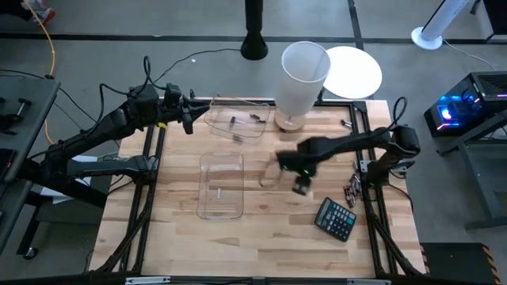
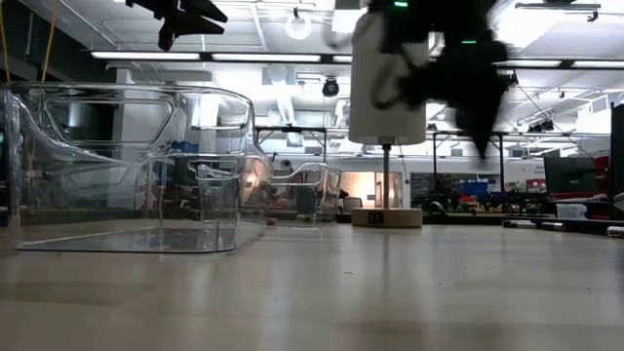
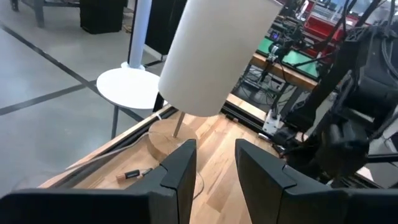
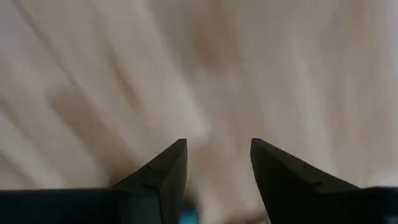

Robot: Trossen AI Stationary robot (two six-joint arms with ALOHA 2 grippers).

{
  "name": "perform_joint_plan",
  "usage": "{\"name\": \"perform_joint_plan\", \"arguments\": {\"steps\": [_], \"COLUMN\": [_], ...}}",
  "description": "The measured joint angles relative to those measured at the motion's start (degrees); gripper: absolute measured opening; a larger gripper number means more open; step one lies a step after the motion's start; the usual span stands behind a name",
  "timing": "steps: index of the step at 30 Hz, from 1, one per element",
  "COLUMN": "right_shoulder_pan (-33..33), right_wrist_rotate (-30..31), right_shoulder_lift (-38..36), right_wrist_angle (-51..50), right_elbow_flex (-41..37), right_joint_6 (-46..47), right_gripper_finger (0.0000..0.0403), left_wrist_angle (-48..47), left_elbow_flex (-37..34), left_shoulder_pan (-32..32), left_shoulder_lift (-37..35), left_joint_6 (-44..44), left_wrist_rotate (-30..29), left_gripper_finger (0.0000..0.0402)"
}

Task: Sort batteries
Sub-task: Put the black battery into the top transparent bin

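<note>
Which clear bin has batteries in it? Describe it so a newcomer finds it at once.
Start at the white lamp at the table's far edge. The clear bin just to its left, below the left pincer, holds a few batteries. The other bin, nearer the table's middle, shows only one small pale item.

Readable text: none could be made out in any view.
Calculator (image 1: pixel 336 218): its keys showed only as pale dots; no figures were legible.
Battery (image 3: pixel 133 175) beside the lamp base (image 3: pixel 166 142): its dark label was too small to read.
</note>
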Motion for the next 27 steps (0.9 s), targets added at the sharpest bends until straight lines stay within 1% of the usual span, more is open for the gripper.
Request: {"name": "perform_joint_plan", "arguments": {"steps": [2,6,10,12,14,17,20,23,27], "right_shoulder_pan": [2.4,6.0,8.1,8.1,8.1,8.1,8.1,8.0,8.0], "right_wrist_rotate": [-2.8,-7.7,-7.6,-6.3,-6.1,-6.0,-4.2,-1.7,-1.4], "right_shoulder_lift": [-3.3,-10.3,-15.7,-17.3,-18.3,-18.3,-18.1,-18.1,-18.4], "right_wrist_angle": [-0.6,-0.3,-0.3,0.9,1.7,3.4,7.1,10.1,12.8], "right_elbow_flex": [-4.8,-13.6,-20.8,-23.8,-26.7,-30.5,-34.0,-36.5,-38.7], "right_joint_6": [8.4,28.3,45.5,51.7,55.7,59.1,62.2,65.5,67.4], "right_gripper_finger": [0.0171,0.0162,0.0149,0.0146,0.0145,0.0144,0.0144,0.0144,0.0144], "left_wrist_angle": [0.1,0.0,0.0,0.1,0.1,0.1,0.1,0.2,0.4], "left_elbow_flex": [0.0,0.0,0.0,0.0,0.0,0.0,0.0,0.0,0.0], "left_shoulder_pan": [0.0,0.0,0.0,0.0,0.0,0.0,0.0,0.0,0.0], "left_shoulder_lift": [0.3,1.2,2.9,3.9,5.0,6.5,7.8,8.6,9.1], "left_joint_6": [0.0,0.0,0.1,0.1,0.0,0.0,-0.5,-0.9,-2.1], "left_wrist_rotate": [0.7,2.9,3.4,3.4,3.4,3.4,3.4,3.4,3.3], "left_gripper_finger": [0.0106,0.0106,0.0106,0.0106,0.0106,0.0106,0.0106,0.0106,0.0106]}}
